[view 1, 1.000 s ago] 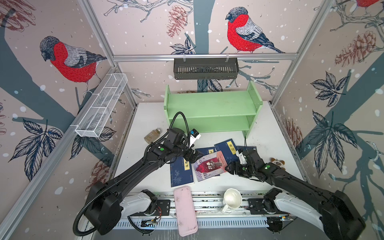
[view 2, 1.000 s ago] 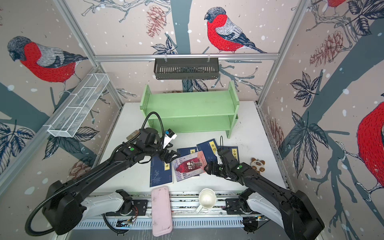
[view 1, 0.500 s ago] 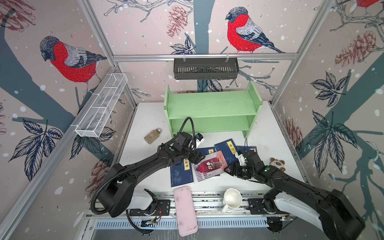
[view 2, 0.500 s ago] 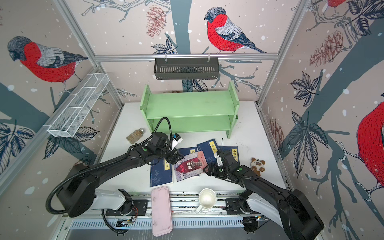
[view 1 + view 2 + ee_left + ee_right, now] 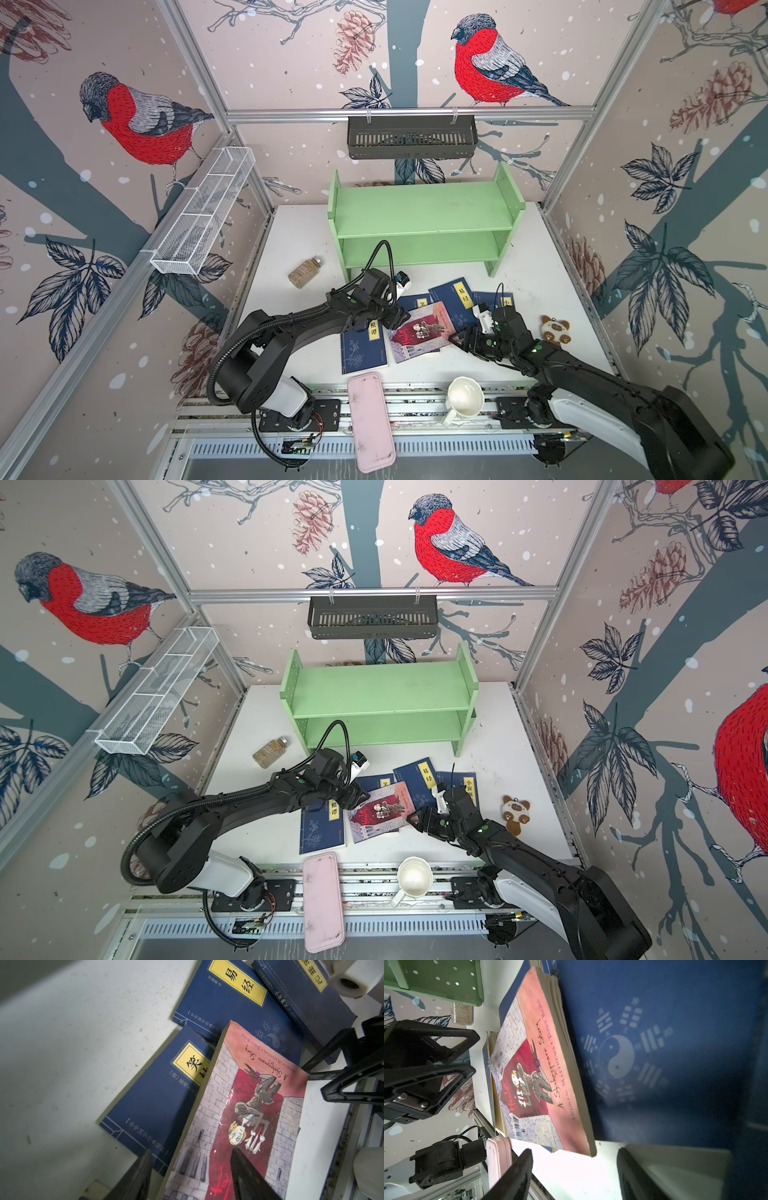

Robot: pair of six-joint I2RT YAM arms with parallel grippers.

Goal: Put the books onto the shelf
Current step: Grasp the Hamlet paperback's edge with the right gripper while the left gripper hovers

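Shelf (image 5: 424, 208) far centre on tabletop (image 5: 291, 345). Slotted basket (image 5: 411, 137) on far wall above shelf; wire basket (image 5: 203, 216) on left wall. Jar (image 5: 305, 272) lying left of shelf's near-left foot. Books (image 5: 453, 293) spread mid-tabletop, on near side of shelf. Hamlet book (image 5: 419, 332) overlaps two others; leftmost book (image 5: 361, 349) just beside it. Left gripper (image 5: 397, 320) at Hamlet book's far-left corner, right gripper (image 5: 459, 336) at its right edge. Plush toy (image 5: 555, 329) right of books. Flat case (image 5: 370, 419) and cup (image 5: 465, 395) at near edge, case left of cup.
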